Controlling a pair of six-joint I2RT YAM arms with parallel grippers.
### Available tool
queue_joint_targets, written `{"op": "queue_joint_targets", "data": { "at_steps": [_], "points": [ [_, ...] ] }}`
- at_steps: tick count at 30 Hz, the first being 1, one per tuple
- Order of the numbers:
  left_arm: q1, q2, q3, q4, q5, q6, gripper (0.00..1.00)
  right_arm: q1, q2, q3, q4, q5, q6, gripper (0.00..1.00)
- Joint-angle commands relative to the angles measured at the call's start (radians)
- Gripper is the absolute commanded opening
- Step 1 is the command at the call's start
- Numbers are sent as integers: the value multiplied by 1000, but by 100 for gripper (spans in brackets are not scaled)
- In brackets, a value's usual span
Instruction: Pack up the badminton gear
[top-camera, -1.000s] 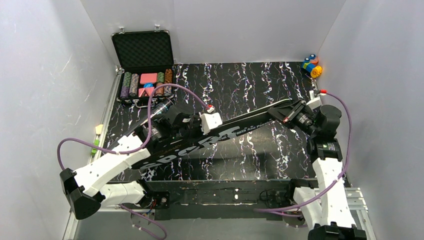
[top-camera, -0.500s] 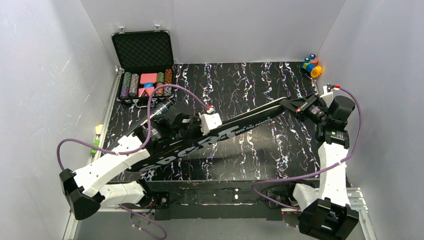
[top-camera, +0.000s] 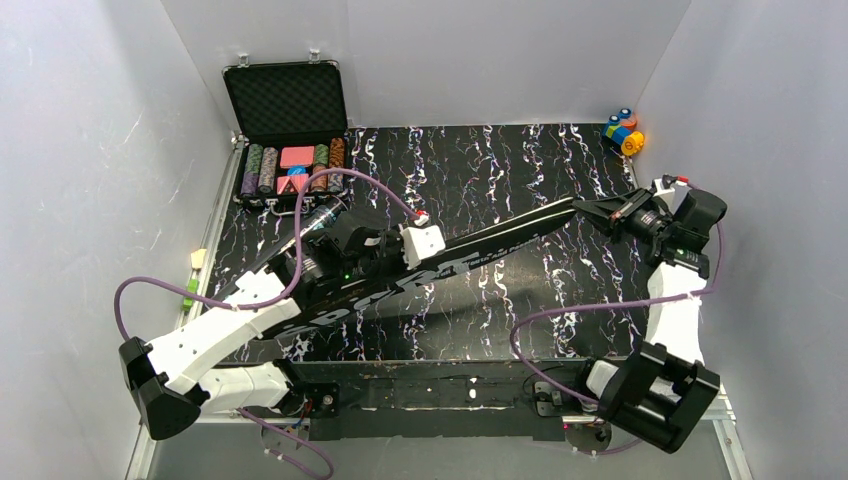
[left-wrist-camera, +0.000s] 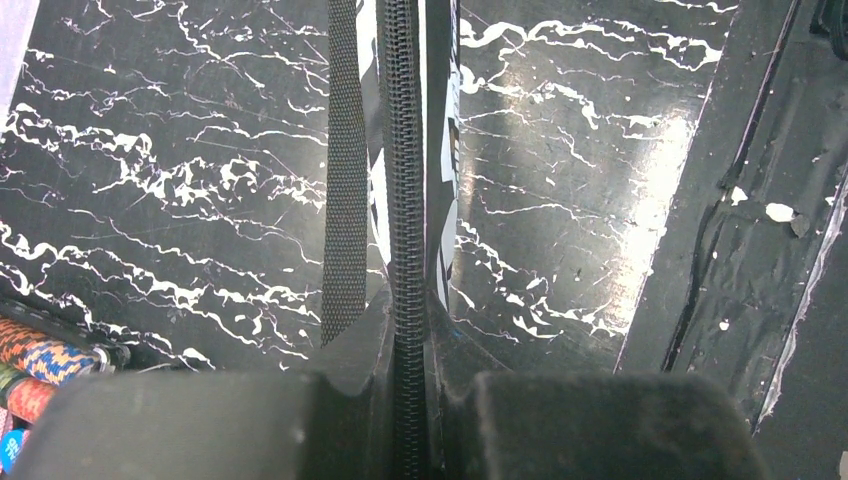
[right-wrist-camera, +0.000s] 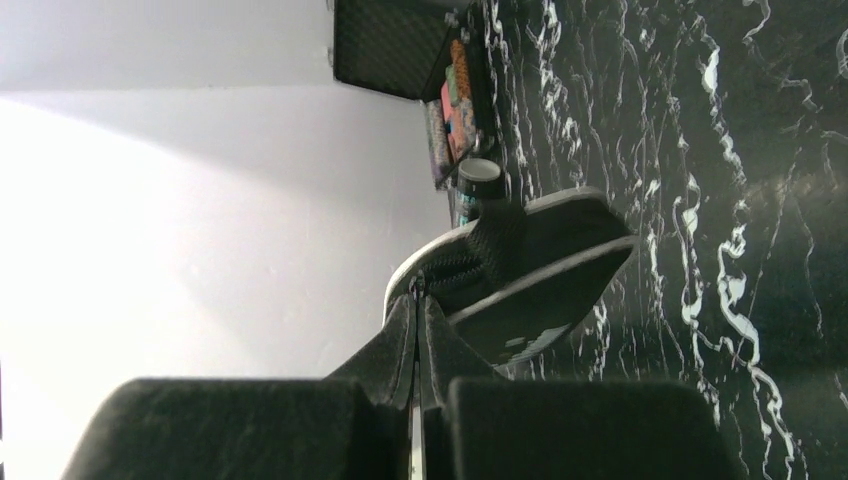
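The black racket-shaped bag lettered "SPORT" (top-camera: 440, 272) lies aslant across the marbled table, wide end near left, narrow end far right. My left gripper (top-camera: 372, 262) is shut on the bag's zipped edge; the zipper (left-wrist-camera: 404, 180) runs between its fingertips (left-wrist-camera: 405, 330), with a webbing strap (left-wrist-camera: 345, 200) beside it. My right gripper (top-camera: 587, 207) is shut on the zipper tab at the bag's narrow end (right-wrist-camera: 520, 270), its fingertips pressed together (right-wrist-camera: 418, 300). A dark tube (top-camera: 322, 215) lies behind the left arm. Rackets and shuttlecocks are out of view.
An open black case of poker chips (top-camera: 290, 160) stands at the back left. Small colourful toy blocks (top-camera: 624, 130) sit in the back right corner. Grey walls close in the table on three sides. Purple cables loop from both arms.
My right arm has swung out to the right and back, sliding the zipper tab to the bag's narrow end. The left gripper has kept its hold in place.
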Motion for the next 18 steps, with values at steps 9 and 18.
{"op": "queue_joint_targets", "data": {
  "at_steps": [9, 18],
  "points": [
    [5, -89, 28, 8, 17, 19, 0, -113, 77, 18, 135, 181, 53, 25],
    [5, 50, 129, -8, 9, 59, 0, -100, -61, 28, 182, 181, 170, 42]
  ]
}}
